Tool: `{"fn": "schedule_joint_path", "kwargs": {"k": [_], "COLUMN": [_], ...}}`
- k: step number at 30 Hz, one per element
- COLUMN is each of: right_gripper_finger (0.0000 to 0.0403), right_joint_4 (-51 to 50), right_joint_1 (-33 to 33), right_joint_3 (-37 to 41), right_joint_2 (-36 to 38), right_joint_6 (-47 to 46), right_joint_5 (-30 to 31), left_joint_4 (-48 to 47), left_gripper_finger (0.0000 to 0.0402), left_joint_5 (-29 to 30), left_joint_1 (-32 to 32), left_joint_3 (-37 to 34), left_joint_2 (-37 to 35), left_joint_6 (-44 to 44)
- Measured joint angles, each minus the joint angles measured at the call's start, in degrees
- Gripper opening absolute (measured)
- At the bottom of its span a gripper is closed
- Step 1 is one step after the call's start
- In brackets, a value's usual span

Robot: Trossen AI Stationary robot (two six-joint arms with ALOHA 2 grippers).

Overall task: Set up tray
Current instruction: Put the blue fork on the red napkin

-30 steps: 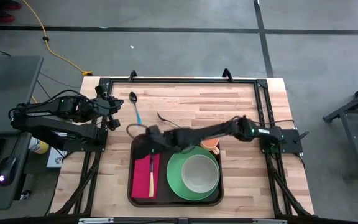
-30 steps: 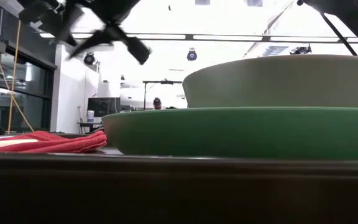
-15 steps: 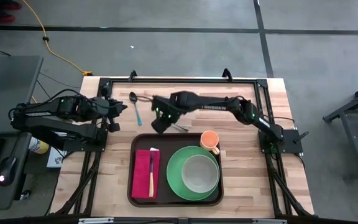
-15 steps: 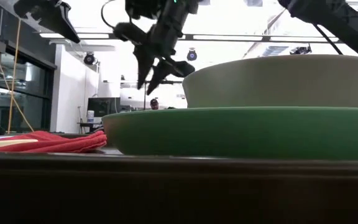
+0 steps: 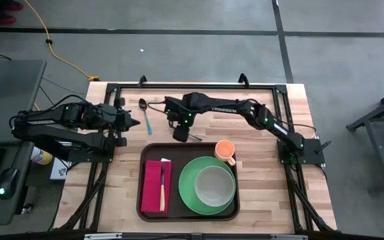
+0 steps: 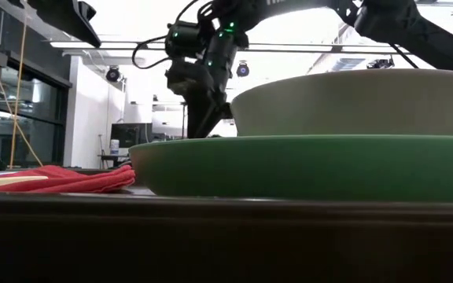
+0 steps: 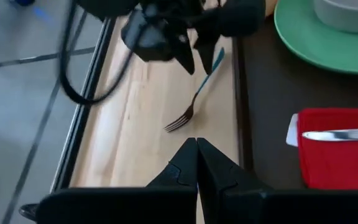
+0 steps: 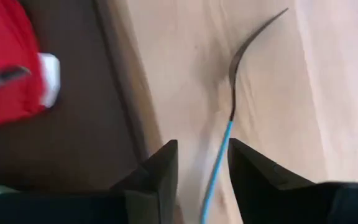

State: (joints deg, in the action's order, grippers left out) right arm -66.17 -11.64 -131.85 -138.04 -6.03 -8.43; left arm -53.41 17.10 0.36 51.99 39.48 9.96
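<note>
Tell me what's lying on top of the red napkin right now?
A knife lies lengthwise on the red napkin, inside the tray. Whatever sits beneath the napkin is not fully covered.

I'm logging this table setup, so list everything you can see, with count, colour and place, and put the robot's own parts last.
tray: one, dark brown, near middle of the table
napkin: one, red, on the tray's left part
knife: one, light handle, lying on the napkin
plate: one, green, on the tray's right part
bowl: one, pale grey-green, on the plate
cup: one, orange, tray's far right corner
fork: one, blue handle, on the wood beyond the tray
spoon: one, blue handle, on the wood left of the fork
table: one, light wood
left hand: one, dark, shut, beside the spoon
right hand: one, dark, open, straddling the fork's handle
</note>
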Motion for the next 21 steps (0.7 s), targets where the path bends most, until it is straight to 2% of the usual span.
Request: {"fn": "schedule_joint_path", "kwargs": {"k": [4,12,21], "right_gripper_finger": [0.0144,0.02,0.0194], "right_joint_4": [0.83,4.46,5.4], "right_joint_1": [-0.2,-1.22,-1.09], "right_joint_3": [0.02,0.02,-0.14], "right_joint_2": [-1.66,-5.16,-8.69], "right_joint_6": [4.06,4.65,4.48], "right_joint_5": [2.44,1.83,2.56], "left_joint_4": [0.11,0.45,0.4], "left_gripper_finger": [0.0031,0.0031,0.0031], "left_joint_5": [-0.02,0.0,0.28], "left_joint_1": [0.0,0.0,0.0], "left_joint_3": [0.0,0.0,0.0], "left_joint_2": [0.0,0.0,0.02], "left_joint_6": [-3.15,-6.24,-7.16]}}
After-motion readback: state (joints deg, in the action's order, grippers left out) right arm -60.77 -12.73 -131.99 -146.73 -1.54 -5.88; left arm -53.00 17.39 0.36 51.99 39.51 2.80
